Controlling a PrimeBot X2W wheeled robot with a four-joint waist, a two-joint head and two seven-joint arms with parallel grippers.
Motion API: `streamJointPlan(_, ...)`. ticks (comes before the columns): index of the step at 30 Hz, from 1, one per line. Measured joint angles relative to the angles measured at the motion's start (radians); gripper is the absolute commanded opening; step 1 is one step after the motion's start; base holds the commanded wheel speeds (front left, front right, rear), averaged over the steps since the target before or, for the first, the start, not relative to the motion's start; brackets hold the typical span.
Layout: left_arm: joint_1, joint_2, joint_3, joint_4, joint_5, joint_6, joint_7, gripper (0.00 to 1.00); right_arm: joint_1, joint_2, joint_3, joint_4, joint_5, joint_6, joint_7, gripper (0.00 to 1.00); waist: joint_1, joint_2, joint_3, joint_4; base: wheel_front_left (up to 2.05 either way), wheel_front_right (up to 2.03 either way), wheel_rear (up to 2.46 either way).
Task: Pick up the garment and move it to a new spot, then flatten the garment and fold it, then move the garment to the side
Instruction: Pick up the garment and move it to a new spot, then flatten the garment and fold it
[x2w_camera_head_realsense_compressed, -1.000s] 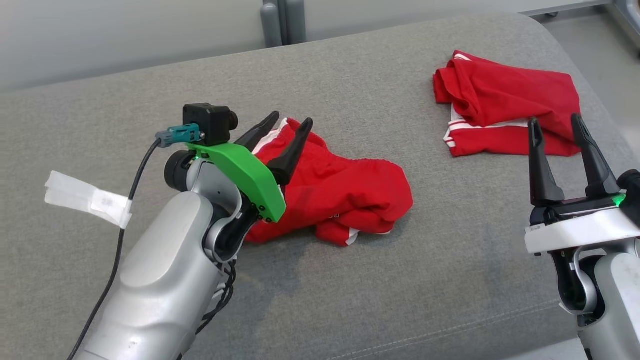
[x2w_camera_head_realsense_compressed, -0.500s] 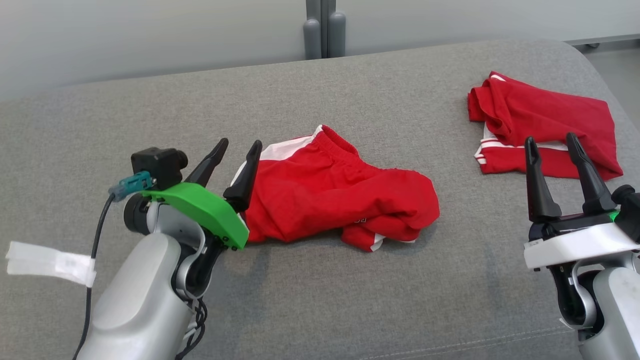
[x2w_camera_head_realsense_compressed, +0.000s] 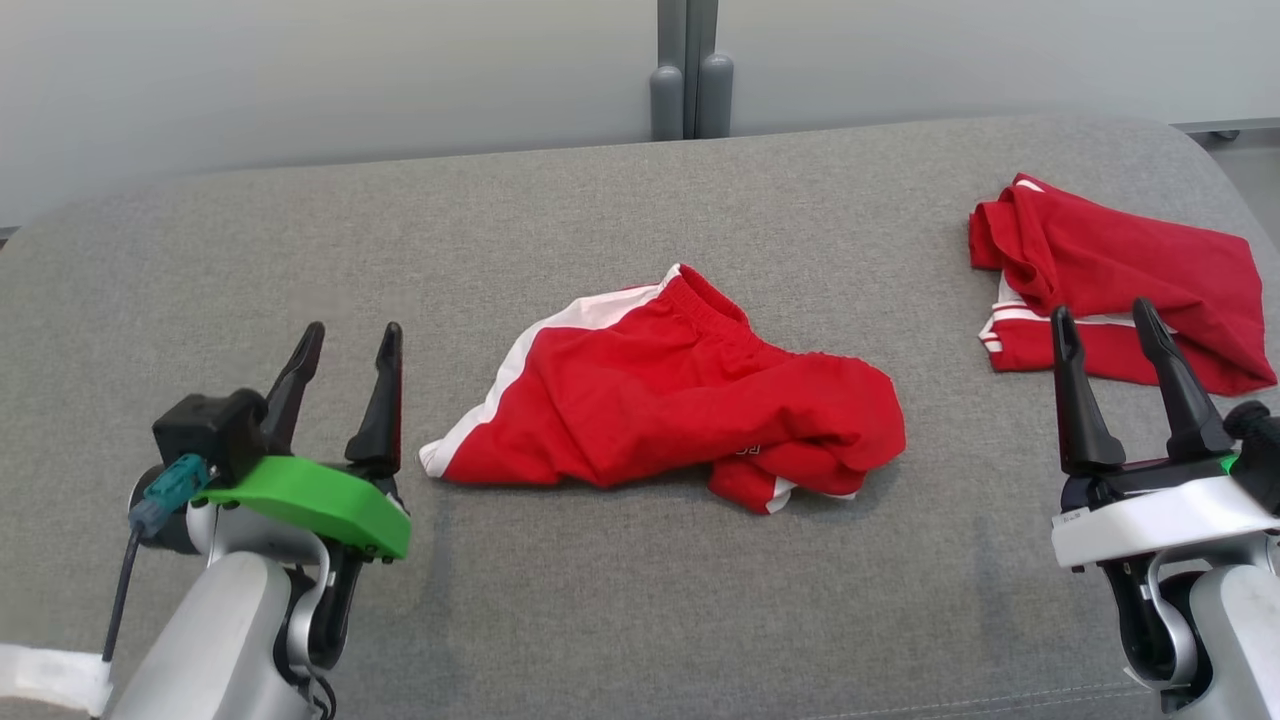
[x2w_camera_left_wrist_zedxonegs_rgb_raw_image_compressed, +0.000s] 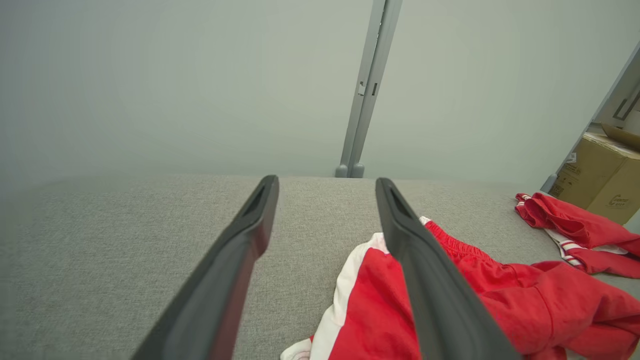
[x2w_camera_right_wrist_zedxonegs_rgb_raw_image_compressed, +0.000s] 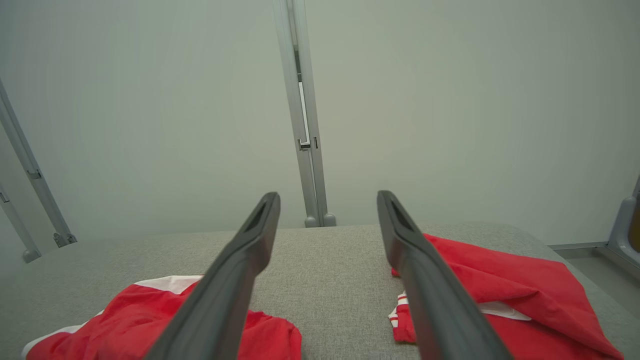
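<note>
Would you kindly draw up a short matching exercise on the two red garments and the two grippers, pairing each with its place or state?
Column one:
1. crumpled red shorts with a white side stripe
2. red garment with thin white stripes
3. left gripper on the green bracket
4. right gripper on the white wrist

Column two:
A. open and empty, lower right of the head view
B. middle of the grey fabric cushion
C. far right of the cushion
D. open and empty, lower left of the head view

Pairs: 1-B, 2-C, 3-D, 4-A.
</note>
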Motion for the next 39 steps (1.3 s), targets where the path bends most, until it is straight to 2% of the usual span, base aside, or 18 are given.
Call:
streamJointPlan(8,0.097,0.008,0.063,-0.069,0.001,0.033,-0.006,1.0,0.009,0.001,0.012,-0.011,-0.003,0.008,0.0,1.0,0.0,0.0,-0.002,-0.01,0.0,0.0,0.0)
streamJointPlan(24,0.165,0.004,0.078,-0.149,0.028,0.038,-0.006,1.0,0.011,-0.006,0.007,-0.02,-0.011,0.009,0.0,1.0,0.0,0.0,0.012,-0.021,0.0,0.0,0.0)
streamJointPlan(31,0.197,-0.013,0.053,-0.14,-0.001,0.041,0.043,1.0,-0.003,-0.014,0.038,-0.025,-0.011,0.046,0.017,1.0,0.0,0.0,0.029,-0.017,0.0,0.0,0.0)
streamJointPlan(39,0.193,-0.061,0.044,-0.134,-0.101,0.041,0.133,1.0,-0.111,-0.047,0.047,0.003,0.028,0.088,0.138,1.0,0.0,0.0,0.076,0.009,0.0,0.0,0.0)
